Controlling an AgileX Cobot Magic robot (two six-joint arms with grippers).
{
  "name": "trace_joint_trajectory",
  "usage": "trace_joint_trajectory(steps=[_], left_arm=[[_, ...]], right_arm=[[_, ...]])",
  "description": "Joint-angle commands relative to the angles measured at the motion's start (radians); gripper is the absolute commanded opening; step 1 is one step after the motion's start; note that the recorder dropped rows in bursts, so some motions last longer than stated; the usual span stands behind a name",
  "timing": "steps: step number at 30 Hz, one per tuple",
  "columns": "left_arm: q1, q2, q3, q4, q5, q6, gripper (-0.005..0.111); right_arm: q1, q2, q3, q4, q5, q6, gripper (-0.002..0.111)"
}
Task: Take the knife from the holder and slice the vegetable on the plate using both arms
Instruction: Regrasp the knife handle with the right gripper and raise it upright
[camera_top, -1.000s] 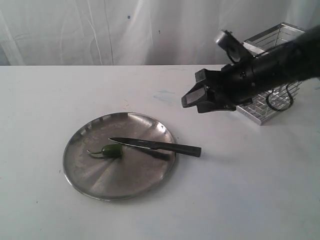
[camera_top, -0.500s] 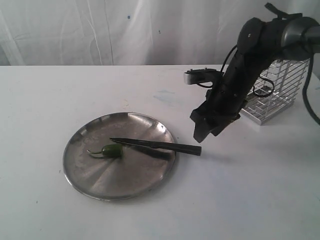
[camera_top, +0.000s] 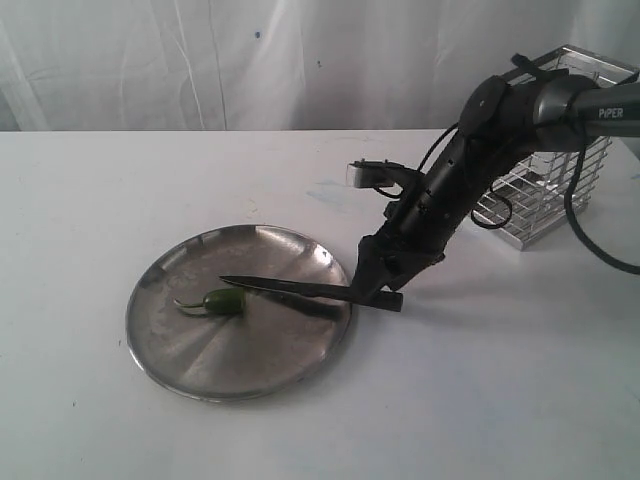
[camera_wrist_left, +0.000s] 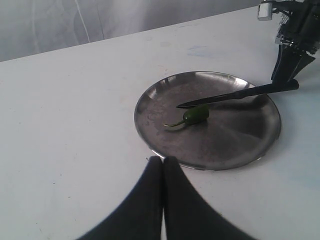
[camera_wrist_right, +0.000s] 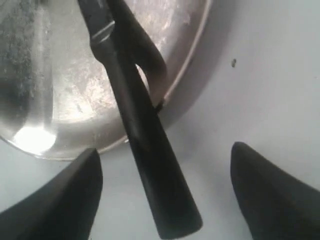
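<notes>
The black knife (camera_top: 310, 291) lies across the right rim of the steel plate (camera_top: 180, 350), its tip beside the green chili pepper (camera_top: 224, 301) and its handle (camera_wrist_right: 160, 185) out on the table. My right gripper (camera_top: 378, 290) hangs open just over that handle, one finger (camera_wrist_right: 75, 195) on each side, neither touching it. The left gripper (camera_wrist_left: 163, 161) is shut and empty, held well back from the plate; it does not show in the exterior view. The wire holder (camera_top: 545, 170) stands at the back right.
A white curtain hangs behind the white table. The right arm (camera_top: 500, 130) with its cable stretches from the holder's side down toward the plate. A small white block (camera_top: 362, 173) sticks out from that arm's wrist.
The right arm has swung down and to the left, from level near the holder to pointing down with its open fingers straddling the knife handle. Knife, pepper and plate have not moved.
</notes>
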Motion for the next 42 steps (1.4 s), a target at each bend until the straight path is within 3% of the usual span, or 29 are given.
trace_joint_trajectory(steps=[1,7,11,15,21,30,36,40,42], left_arm=[[-0.005,-0.008,0.001,-0.018,-0.001,-0.001,0.000],[-0.005,-0.008,0.001,-0.018,-0.001,-0.001,0.000],[-0.005,-0.008,0.001,-0.018,-0.001,-0.001,0.000],[-0.005,-0.008,0.001,-0.018,-0.001,-0.001,0.000],[-0.005,-0.008,0.001,-0.018,-0.001,-0.001,0.000],[-0.005,-0.008,0.001,-0.018,-0.003,-0.001,0.000],[-0.005,-0.008,0.001,-0.018,-0.045,-0.001,0.000],[-0.005,-0.008,0.001,-0.022,-0.070,-0.005,0.000],[-0.005,-0.008,0.001,-0.040,-0.064,-0.006,0.000]], right_arm=[[0.001,0.021,-0.008,0.017,-0.005,-0.040,0.067],[0.001,0.054,-0.008,0.049,0.034,-0.066,0.065],[0.001,0.076,-0.008,0.049,0.051,-0.066,0.057],[0.001,0.086,-0.008,0.041,0.088,-0.110,0.039],[0.001,0.086,-0.008,0.028,0.089,-0.183,0.000],[0.001,-0.017,-0.008,0.028,0.089,-0.126,0.000],[0.052,-0.258,0.043,-0.147,0.089,0.062,0.000],[0.154,-0.482,0.186,-0.375,0.089,0.318,0.000],[0.217,-0.593,0.267,-0.551,0.089,0.593,0.000]])
